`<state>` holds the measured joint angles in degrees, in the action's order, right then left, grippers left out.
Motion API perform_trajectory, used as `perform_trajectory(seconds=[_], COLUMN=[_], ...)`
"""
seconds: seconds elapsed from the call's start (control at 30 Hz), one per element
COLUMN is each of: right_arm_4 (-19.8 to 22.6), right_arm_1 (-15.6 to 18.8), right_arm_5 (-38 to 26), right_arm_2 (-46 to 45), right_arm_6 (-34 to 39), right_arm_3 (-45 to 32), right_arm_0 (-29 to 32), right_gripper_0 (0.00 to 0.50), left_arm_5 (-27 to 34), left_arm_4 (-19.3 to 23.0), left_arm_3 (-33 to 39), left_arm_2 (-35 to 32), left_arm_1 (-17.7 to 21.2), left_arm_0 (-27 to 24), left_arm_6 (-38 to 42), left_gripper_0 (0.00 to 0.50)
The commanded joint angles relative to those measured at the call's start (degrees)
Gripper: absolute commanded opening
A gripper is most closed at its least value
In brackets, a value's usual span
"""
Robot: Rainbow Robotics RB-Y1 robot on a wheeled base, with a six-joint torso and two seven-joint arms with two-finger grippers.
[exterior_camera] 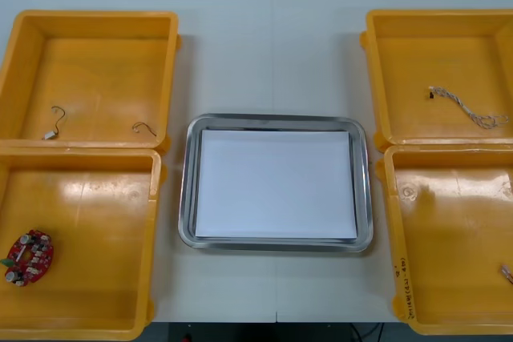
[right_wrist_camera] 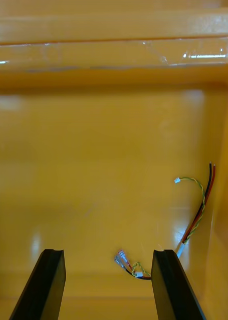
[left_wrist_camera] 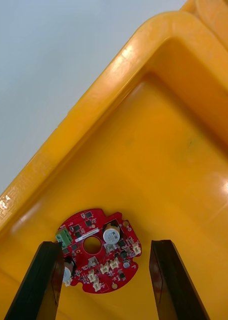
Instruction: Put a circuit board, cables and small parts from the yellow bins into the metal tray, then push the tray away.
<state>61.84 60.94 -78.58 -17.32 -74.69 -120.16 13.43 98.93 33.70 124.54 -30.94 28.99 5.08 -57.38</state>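
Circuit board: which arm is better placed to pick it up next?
Left. The left pincer, open, hangs above the circuit board, seen between its fingers. The right pincer, also open, hangs over red and yellow cables instead.

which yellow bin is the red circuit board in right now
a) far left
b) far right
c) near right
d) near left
d: the circuit board lies in the near left bin, toward its left wall, with the left gripper open above it.
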Motion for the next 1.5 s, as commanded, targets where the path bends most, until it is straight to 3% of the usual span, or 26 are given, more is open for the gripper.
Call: perform_trajectory(seconds=[0.03, 0.33, 0.93, 1.27, 1.5], right_arm_4=[0.39, 0.39, -3.30, -5.33, -6.82], right_arm_1=[2.60, 2.69, 0.67, 0.41, -1.09], right_arm_5=[3.96, 7.65, 17.06, 18.55, 20.05], right_arm_2=[-2.02, -2.02, -1.93, 0.53, 4.31], right_arm_6=[-3.88, -6.79, -23.84, -23.48, -23.13], right_arm_3=[-1.57, -1.57, -1.48, -1.48, 0.62], right_arm_0=[6.26, 11.62, 20.76, 20.23, 16.10], right_gripper_0=[0.500, 0.500, 0.500, 0.500, 0.500], left_arm_5=[-0.75, -4.89, -10.69, -14.55, -16.66], left_arm_4=[-1.26, -2.58, -4.69, -5.66, -6.10], left_arm_3=[0.97, 0.97, 0.97, 0.88, 0.36], left_arm_2=[-2.28, -3.24, -3.33, -1.66, -0.96], left_arm_1=[-2.19, -4.74, -10.71, -11.33, -12.91], left_arm_0=[2.13, 5.73, 9.07, 12.76, 13.38], left_arm_6=[5.62, 6.58, 8.25, 8.52, 8.69], left_gripper_0=[0.500, 0.500, 0.500, 0.500, 0.500])
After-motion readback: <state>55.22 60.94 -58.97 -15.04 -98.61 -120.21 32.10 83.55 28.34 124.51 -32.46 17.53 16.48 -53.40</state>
